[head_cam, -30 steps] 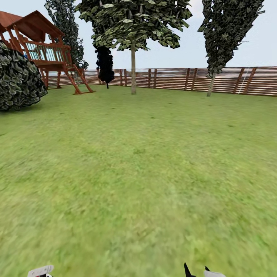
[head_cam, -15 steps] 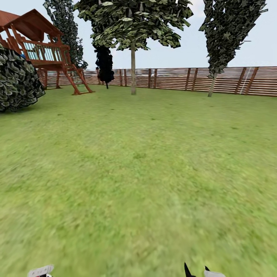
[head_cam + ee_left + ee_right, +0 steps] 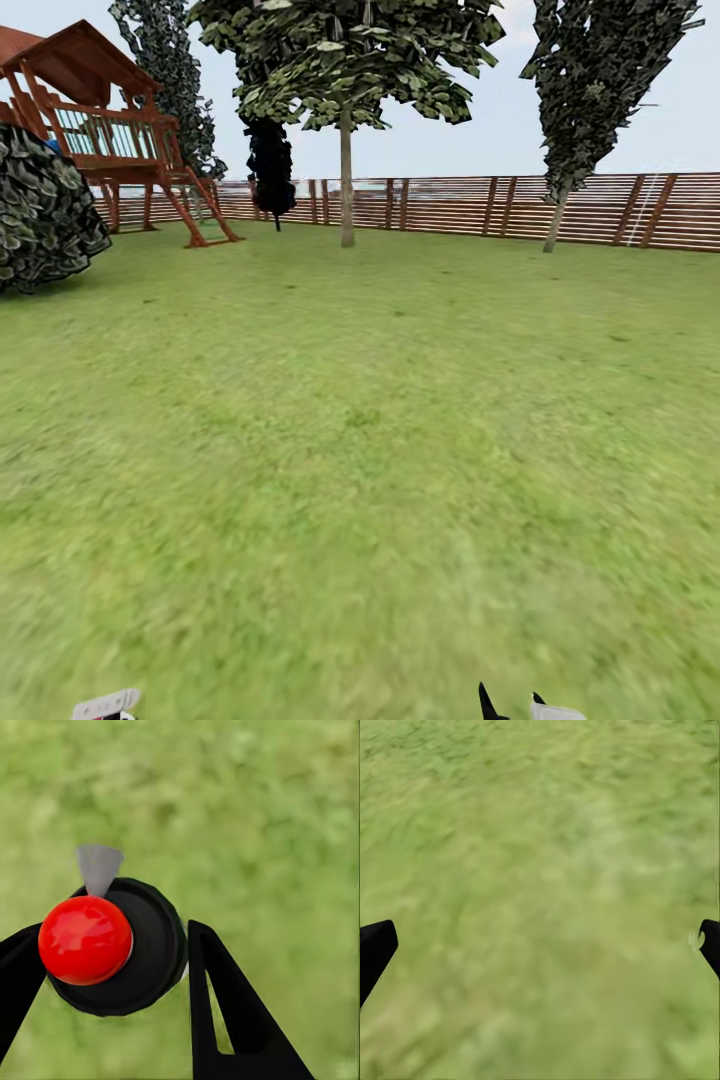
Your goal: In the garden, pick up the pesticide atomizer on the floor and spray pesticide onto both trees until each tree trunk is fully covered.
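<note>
A wide, blurry green-yellow grass floor [image 3: 360, 450] stretches ahead to a brown horizontal-slat wooden fence [image 3: 470, 207] at the far edge of the garden. Two tall trees with pale grey-brown trunks stand by that fence, one near the middle [image 3: 346, 180] and one further right [image 3: 554, 222], both well away from the robot. At the far left are a round, dark leafy bush [image 3: 45, 215] and a red-brown wooden play tower [image 3: 120, 140]. In the left wrist view, the left gripper [image 3: 112, 967] holds the pesticide atomizer [image 3: 112, 945], seen from above as a round black body with a glossy red ball on top and a small pale grey nozzle; the black fingers are closed against its two sides. The sprayer looks small, rigid and light, with smooth rounded plastic that may slip or twist, so a firm squeeze across the widest part of the body, leaving the nozzle free, seems the soundest hold. In the right wrist view, the right gripper [image 3: 540, 945] hangs over bare grass with its jaws spread wide apart, holding nothing.
</note>
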### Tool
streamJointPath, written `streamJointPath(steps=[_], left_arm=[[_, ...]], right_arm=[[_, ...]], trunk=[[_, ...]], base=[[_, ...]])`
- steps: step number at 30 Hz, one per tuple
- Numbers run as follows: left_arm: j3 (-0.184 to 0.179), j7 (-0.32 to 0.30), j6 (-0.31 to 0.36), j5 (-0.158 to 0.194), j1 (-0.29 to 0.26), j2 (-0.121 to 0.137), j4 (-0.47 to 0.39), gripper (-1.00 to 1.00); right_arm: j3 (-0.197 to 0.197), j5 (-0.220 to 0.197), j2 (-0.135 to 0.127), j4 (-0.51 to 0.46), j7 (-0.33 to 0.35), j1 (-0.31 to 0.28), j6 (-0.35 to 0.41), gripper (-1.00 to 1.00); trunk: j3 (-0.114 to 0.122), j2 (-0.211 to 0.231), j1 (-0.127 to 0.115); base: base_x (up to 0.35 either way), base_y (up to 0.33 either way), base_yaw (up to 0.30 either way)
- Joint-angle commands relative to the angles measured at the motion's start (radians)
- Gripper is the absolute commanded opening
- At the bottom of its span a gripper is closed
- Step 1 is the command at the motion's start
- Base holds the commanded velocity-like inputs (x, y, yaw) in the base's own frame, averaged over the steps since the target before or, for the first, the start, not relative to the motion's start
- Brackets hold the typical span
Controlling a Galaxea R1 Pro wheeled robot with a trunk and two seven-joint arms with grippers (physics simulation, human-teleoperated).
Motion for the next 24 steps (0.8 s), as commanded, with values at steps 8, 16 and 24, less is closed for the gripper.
streamJointPath(steps=[8, 16, 24], left_arm=[[0.0, 0.0, 0.0, 0.0, 0.0, -0.001, 0.0, -1.0], [0.001, 0.0, 0.0, 0.0, 0.0, -0.001, 0.0, -1.0], [0.0, 0.0, 0.0, 0.0, 0.0, -0.001, 0.0, -1.0]], right_arm=[[0.0, 0.0, 0.0, 0.0, 0.0, 0.0, 0.0, 1.0], [0.0, 0.0, 0.0, 0.0, 0.0, 0.0, 0.0, 1.0], [0.0, 0.0, 0.0, 0.0, 0.0, 0.0, 0.0, 1.0]], trunk=[[0.0, 0.0, 0.0], [0.0, 0.0, 0.0], [0.0, 0.0, 0.0]], base=[[0.338, 0.0, 0.0], [0.338, 0.0, 0.0], [0.338, 0.0, 0.0]])
